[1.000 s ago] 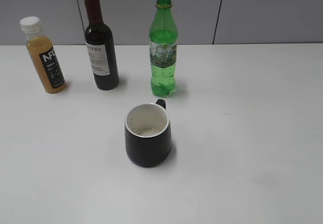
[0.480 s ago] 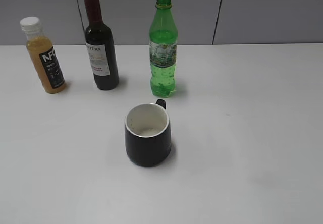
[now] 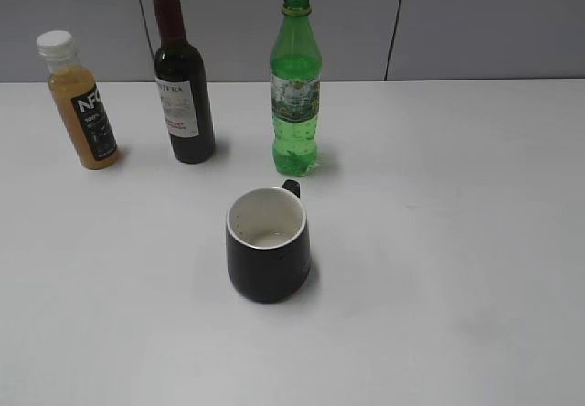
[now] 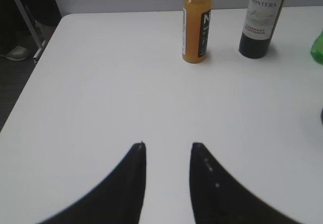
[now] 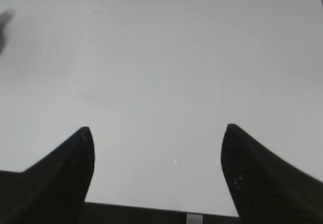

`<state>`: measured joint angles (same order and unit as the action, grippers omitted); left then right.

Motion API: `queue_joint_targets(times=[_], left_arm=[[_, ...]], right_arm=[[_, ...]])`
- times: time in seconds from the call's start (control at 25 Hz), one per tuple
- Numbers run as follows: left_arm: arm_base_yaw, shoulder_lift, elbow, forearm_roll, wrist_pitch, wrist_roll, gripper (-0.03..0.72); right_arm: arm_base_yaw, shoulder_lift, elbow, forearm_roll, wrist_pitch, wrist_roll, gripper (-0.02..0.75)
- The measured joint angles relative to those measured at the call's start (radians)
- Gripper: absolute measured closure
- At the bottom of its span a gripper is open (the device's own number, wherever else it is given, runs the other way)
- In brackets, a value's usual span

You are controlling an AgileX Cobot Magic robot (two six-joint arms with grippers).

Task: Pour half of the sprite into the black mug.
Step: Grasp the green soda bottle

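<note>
The left gripper (image 4: 168,146) hung over bare white table (image 4: 101,93) with a narrow gap between its fingers, holding nothing. Ahead and slightly right of it stood an orange juice bottle (image 4: 197,24), then a dark wine bottle (image 4: 263,19); farther right, the sprite (image 3: 295,86) stood upright, with the black mug (image 3: 267,256) nearer, close by. The right gripper (image 5: 157,133) was spread wide, empty.

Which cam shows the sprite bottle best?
Exterior view: the sprite stands whole and upright, behind the black mug. Left wrist view catches only a green sliver at its right edge. Right wrist view doesn't clearly show it.
</note>
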<state>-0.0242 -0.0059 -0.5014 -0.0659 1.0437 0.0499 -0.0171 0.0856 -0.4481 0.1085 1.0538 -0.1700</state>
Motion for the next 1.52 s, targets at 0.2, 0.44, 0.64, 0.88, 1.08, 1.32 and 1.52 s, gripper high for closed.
queue_joint_targets(times=[0.2, 0.44, 0.64, 0.88, 1.08, 1.32, 1.52], left_arm=[[0.0, 0.0, 0.0, 0.0, 0.0, 0.0, 0.452], [0.0, 0.0, 0.0, 0.0, 0.0, 0.0, 0.452], [0.0, 0.0, 0.0, 0.0, 0.0, 0.0, 0.452], [0.0, 0.0, 0.0, 0.0, 0.0, 0.0, 0.452], [0.0, 0.0, 0.0, 0.0, 0.0, 0.0, 0.452], [0.0, 0.0, 0.0, 0.0, 0.0, 0.0, 0.452], [0.0, 0.0, 0.0, 0.0, 0.0, 0.0, 0.452]], right_arm=[[0.0, -0.086, 0.0, 0.0, -0.005, 0.001, 0.146], [0.0, -0.09, 0.023, 0.017, -0.082, 0.003, 0.146], [0.0, -0.09, 0.031, 0.032, -0.095, 0.003, 0.146], [0.0, -0.09, 0.031, 0.035, -0.1, 0.004, 0.146], [0.0, -0.09, 0.031, 0.037, -0.101, 0.004, 0.146], [0.016, -0.09, 0.032, 0.05, -0.103, 0.005, 0.146], [0.043, -0.09, 0.032, 0.051, -0.104, 0.005, 0.146]])
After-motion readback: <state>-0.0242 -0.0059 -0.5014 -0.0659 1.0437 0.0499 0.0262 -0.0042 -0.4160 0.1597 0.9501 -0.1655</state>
